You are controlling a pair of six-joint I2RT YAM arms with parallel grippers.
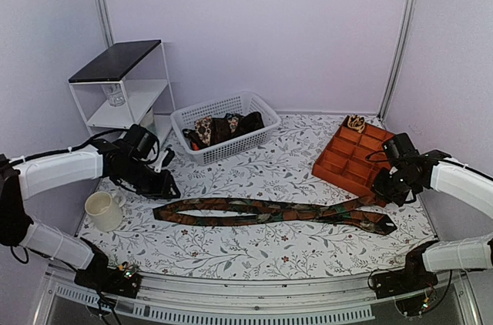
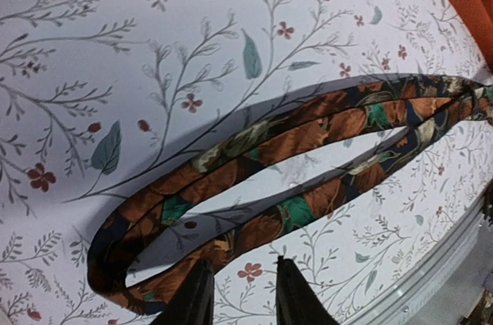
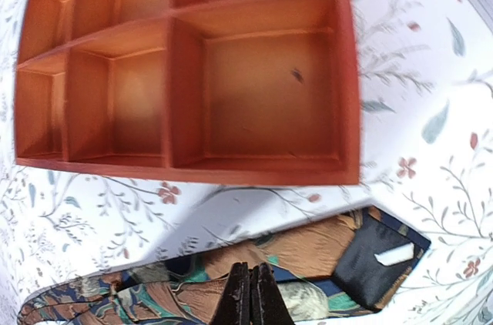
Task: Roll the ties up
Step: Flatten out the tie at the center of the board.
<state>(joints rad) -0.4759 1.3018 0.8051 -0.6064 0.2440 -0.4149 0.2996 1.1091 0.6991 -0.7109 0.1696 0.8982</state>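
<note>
The left tool (image 2: 243,265) hangs slightly parted, empty, at 9 o'clock of the folded tie (image 1: 262,209). The right tool (image 3: 248,269), at 3 o'clock, is pressed fully closed over it.

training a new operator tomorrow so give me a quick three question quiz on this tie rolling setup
1. True or false: the tie on the table is already rolled up.
2. Where are the other ties heaped? A the white basket; B the orange tray; C the mug.
3. Fill in: the right pincer is ___ (open or shut).
Key: 1 false, it lies stretched out and doubled over; 2 A; 3 shut.
</note>
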